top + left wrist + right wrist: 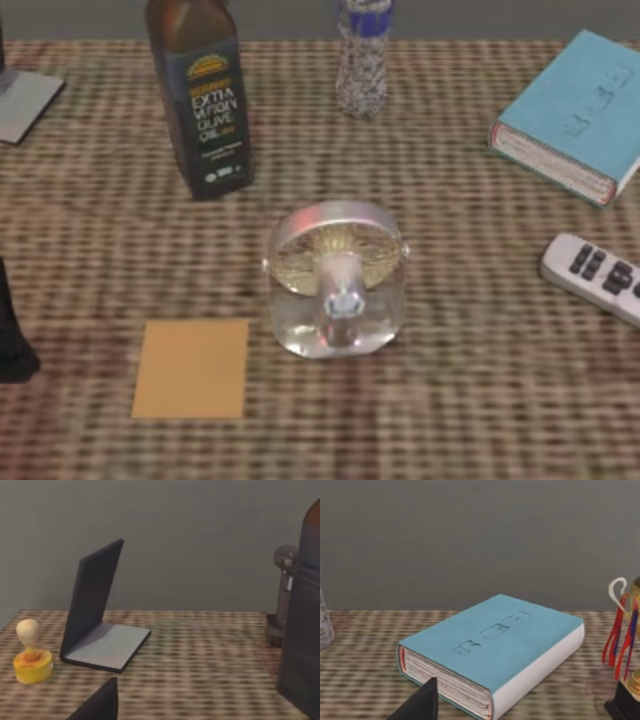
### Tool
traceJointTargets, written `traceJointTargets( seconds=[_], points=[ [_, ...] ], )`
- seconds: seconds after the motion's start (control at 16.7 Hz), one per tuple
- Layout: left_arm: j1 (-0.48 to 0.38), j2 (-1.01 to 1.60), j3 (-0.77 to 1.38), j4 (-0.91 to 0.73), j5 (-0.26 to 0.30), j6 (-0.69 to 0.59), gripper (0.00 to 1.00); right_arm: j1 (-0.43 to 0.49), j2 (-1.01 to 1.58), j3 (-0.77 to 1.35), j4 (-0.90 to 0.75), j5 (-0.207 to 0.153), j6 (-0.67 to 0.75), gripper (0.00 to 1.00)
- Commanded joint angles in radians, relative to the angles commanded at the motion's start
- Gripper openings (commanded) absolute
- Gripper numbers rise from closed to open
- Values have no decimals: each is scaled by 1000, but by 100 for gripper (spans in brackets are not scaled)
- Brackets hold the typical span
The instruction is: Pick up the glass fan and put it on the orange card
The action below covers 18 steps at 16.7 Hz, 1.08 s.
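The glass fan lies flat near the middle of the woven table, a clear rounded block with golden blades and a stubby hub pointing up. Just left of it, a small gap away, the orange card lies flat and bare. My left arm stays at the table's left edge, well left of the card. Its gripper is open; one dark fingertip shows with only table beside it. My right gripper is outside the top view; it is open and faces the light blue book, both fingertips showing.
A dark olive oil bottle and a clear water bottle stand behind the fan. The light blue book and a white remote lie at the right. A dark bookend, a yellow stamp and a trophy stand farther out.
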Motion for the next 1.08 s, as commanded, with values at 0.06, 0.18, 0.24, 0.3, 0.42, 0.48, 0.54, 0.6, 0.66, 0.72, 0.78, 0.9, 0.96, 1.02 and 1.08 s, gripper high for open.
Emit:
traceJointTargets(
  seconds=[0.06,0.18,0.24,0.3,0.42,0.48,0.54,0.6,0.66,0.72,0.78,0.9,0.96,1.02,1.08],
  points=[
    [0,0,0,0,0,0,100,0,0,0,0,0,0,100],
    [-3,9,8,-7,0,4,100,0,0,0,0,0,0,100],
    [-9,28,24,-21,1,11,100,0,0,0,0,0,0,100],
    [-18,57,49,-43,2,22,100,0,0,0,0,0,0,100],
    [-43,143,125,-107,3,53,100,0,0,0,0,0,0,100],
    [-59,198,176,-148,3,73,100,0,0,0,0,0,0,100],
    [-77,259,234,-194,3,95,100,0,0,0,0,0,0,100],
    [-96,327,298,-244,3,119,100,0,0,0,0,0,0,100],
    [-117,399,369,-299,3,145,100,0,0,0,0,0,0,100],
    [-140,478,448,-357,3,172,100,0,0,0,0,0,0,100],
    [-164,560,532,-419,4,200,100,0,0,0,0,0,0,100],
    [-217,734,714,-547,4,260,100,0,0,0,0,0,0,100],
    [-244,825,812,-614,5,290,100,0,0,0,0,0,0,100],
    [-273,918,913,-682,6,322,100,0,0,0,0,0,0,100],
    [-301,1012,1016,-750,6,353,100,0,0,0,0,0,0,100]
  ],
)
